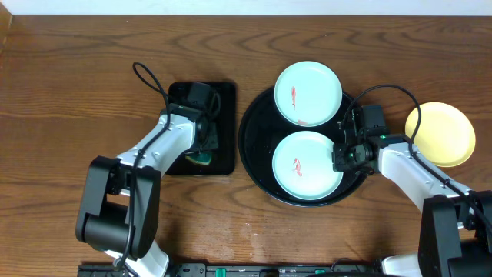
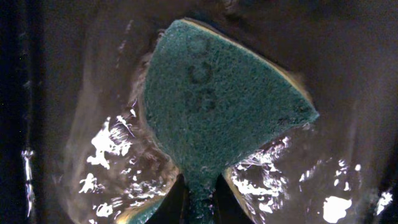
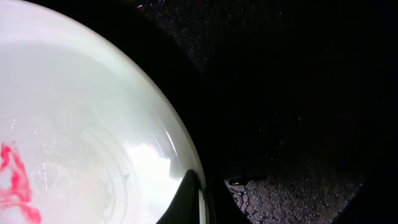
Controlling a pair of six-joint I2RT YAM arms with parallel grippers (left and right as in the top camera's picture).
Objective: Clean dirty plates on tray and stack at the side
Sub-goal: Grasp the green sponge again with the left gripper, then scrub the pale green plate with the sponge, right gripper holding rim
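The round black tray (image 1: pixel 257 165) holds two pale bluish-white plates. The far plate (image 1: pixel 309 86) and the near plate (image 1: pixel 315 181) each bear a red smear. The pale yellow plate (image 1: pixel 440 135) lies on the bare wood at the right. My right gripper (image 1: pixel 339 159) is shut on the near plate's right rim (image 3: pixel 186 162), one finger inside the rim and one outside. My left gripper (image 1: pixel 204 146) is over the rectangular black tray and is shut on a green sponge (image 2: pixel 217 106), which presses on the tray's wet floor.
The small rectangular black tray (image 1: pixel 225 158) sits left of the round tray, with water glinting on it in the left wrist view (image 2: pixel 106 146). Bare wood-grain tabletop (image 1: pixel 69 92) lies to the left and along the front. Cables loop off both arms.
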